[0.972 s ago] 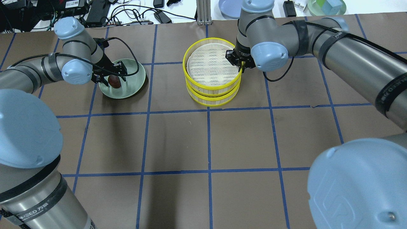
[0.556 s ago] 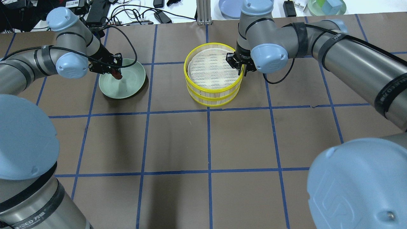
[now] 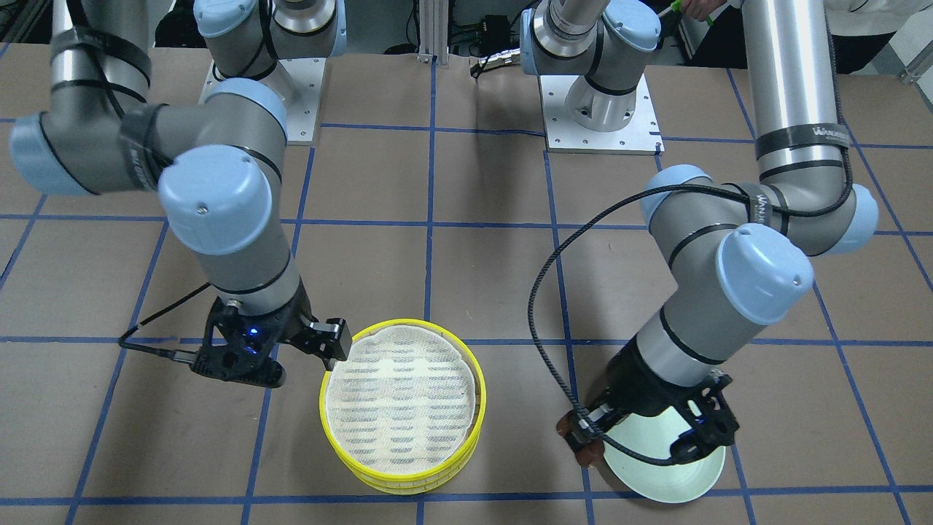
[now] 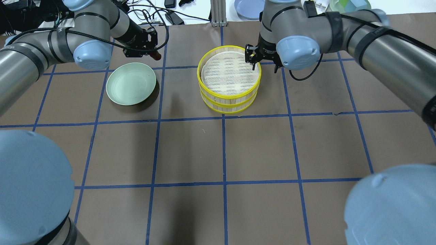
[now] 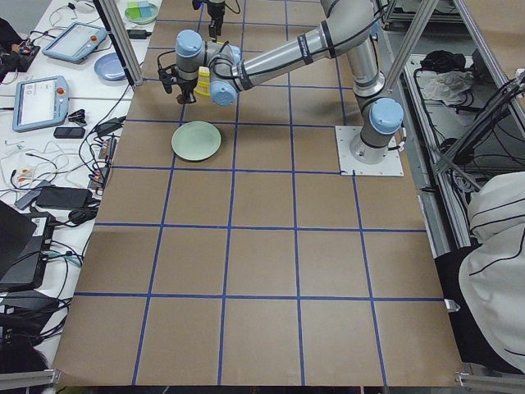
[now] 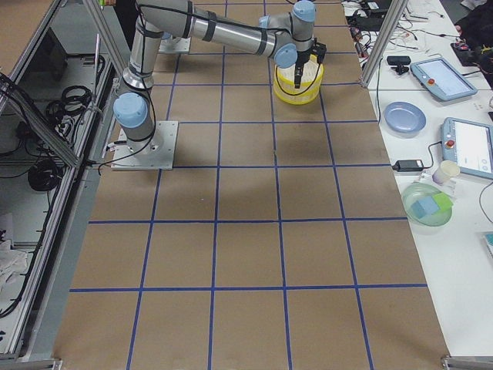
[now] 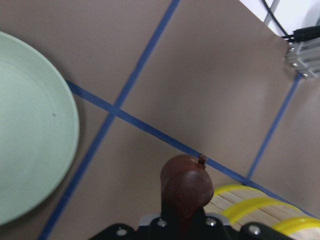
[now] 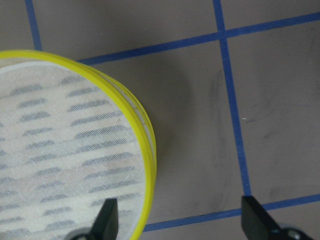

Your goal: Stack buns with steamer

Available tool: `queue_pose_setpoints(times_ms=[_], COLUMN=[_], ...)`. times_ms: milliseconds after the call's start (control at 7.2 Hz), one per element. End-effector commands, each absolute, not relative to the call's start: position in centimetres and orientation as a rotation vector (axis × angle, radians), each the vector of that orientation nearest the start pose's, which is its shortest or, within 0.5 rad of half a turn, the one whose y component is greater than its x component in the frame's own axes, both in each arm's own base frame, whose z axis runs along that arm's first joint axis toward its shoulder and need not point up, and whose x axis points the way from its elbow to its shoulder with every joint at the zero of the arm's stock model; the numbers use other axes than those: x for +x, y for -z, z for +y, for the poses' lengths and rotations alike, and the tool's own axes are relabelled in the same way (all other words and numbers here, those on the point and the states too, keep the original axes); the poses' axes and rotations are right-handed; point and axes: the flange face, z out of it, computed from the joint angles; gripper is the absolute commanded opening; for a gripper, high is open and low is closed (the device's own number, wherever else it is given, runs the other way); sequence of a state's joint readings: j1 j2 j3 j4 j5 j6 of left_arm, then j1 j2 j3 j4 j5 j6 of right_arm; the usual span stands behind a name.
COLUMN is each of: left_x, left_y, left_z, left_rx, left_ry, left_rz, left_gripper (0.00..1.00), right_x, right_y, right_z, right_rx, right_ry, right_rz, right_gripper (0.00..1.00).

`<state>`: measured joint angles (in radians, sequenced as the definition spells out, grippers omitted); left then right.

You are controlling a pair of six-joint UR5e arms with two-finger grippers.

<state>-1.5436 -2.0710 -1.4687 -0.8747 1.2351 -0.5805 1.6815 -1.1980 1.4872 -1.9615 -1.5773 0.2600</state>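
The steamer [image 4: 226,98] is two stacked yellow-rimmed tiers with a white cloth liner on top, at the table's far middle; it also shows in the front view [image 3: 408,485]. My left gripper [image 4: 151,51] is shut on the dark reddish-brown bun [image 4: 156,54], held in the air between the empty green plate [image 4: 131,83] and the steamer. The bun fills the bottom of the left wrist view [image 7: 186,186]. My right gripper [image 4: 264,65] is open above the steamer's right rim, with its fingers [image 8: 107,217] either side of the rim. The pale cream bun is not in view.
A metal post [image 4: 216,13], a blue plate [image 4: 247,8], a green bowl with blocks [image 4: 349,6] and cables lie on the white bench beyond the table's far edge. Blue tape lines grid the brown table [image 4: 259,149].
My left gripper has lifted the brown bun off the green plate and carried it far and right, toward the steamer. My right gripper has let go of the steamer's rim and opened.
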Motion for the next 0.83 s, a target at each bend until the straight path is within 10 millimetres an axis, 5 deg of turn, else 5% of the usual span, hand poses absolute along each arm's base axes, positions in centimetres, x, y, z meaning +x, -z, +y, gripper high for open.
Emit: queue_pose_setpoints(times_ms=[0,139,278,417,694], left_x=[-22.9,-25.6,-27.9,-28.9,-28.9], left_y=[-32.6,-32.1,-31.6,-31.3,-31.2], left_z=[-67.9,-67.0,-66.1,-65.7,-65.7], left_rx=[-1.100,-1.098,-1.108,-1.100,-1.101], left_ry=[0.322,0.253,0.201,0.180,0.171], left_rz=[3.479,3.512,3.515,3.516,3.515], left_gripper=[0.00,0.00,0.32,0.90,1.00], right_x=[13.1,12.5,12.9,12.9,13.7], right_y=[-44.7,-49.4,-53.3,-54.1,-53.7], right_z=[-56.9,-53.4,-49.7,-48.8,-48.9], right_rx=[-0.064,-0.096,-0.097,-0.095,-0.104], right_ry=[0.066,0.134,0.204,0.224,0.210], right_rz=[3.143,3.150,3.133,3.130,3.132], right_gripper=[1.00,1.00,1.00,1.00,1.00])
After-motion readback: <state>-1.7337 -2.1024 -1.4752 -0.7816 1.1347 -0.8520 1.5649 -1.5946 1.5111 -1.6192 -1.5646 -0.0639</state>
